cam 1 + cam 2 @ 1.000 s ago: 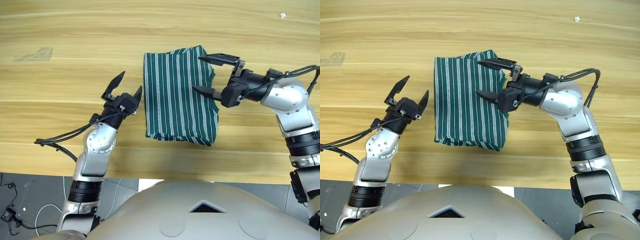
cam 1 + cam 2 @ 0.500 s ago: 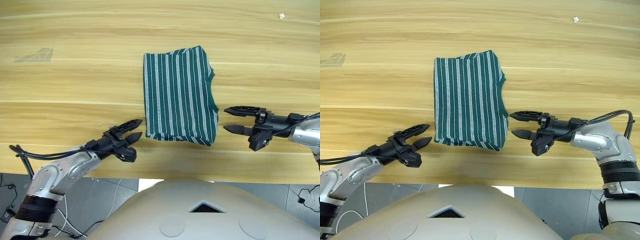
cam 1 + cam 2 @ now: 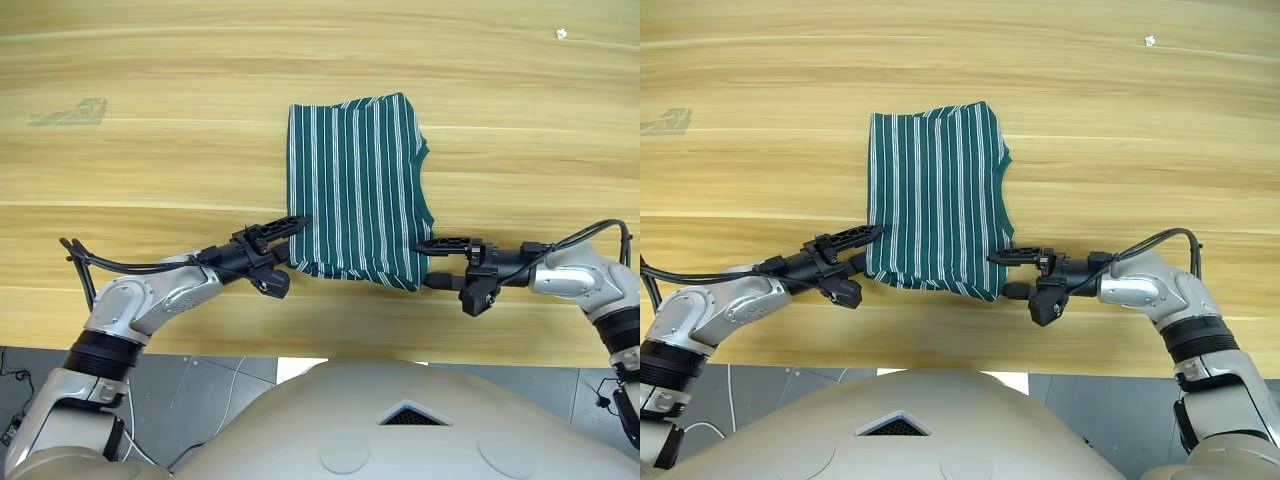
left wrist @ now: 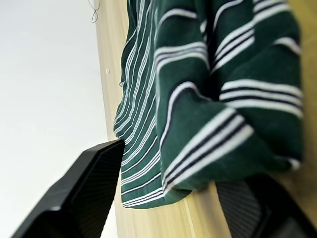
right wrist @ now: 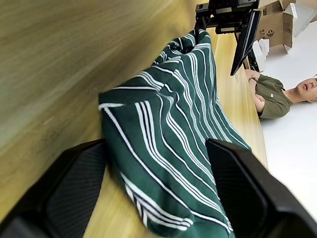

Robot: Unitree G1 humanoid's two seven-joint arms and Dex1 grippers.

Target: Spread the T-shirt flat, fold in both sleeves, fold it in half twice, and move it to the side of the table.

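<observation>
The green T-shirt (image 3: 355, 185) with white stripes lies folded into a rectangle on the wooden table (image 3: 150, 170). My left gripper (image 3: 289, 254) is open at the shirt's near left corner, one finger over the cloth and one at its edge. My right gripper (image 3: 426, 262) is open at the near right corner in the same way. In the left wrist view the folded corner (image 4: 208, 109) sits between the two black fingers (image 4: 89, 193). The right wrist view shows the other corner (image 5: 163, 134) between its fingers (image 5: 74, 188).
The table's front edge (image 3: 300, 350) runs just behind both grippers. A small white scrap (image 3: 562, 33) lies far right and a grey mark (image 3: 68, 108) far left. Cardboard boxes (image 5: 277, 25) are beyond the table's end.
Both arms dropped low toward the table's front edge, then moved inward. Their open fingers now straddle the shirt's near corners. The shirt has not moved.
</observation>
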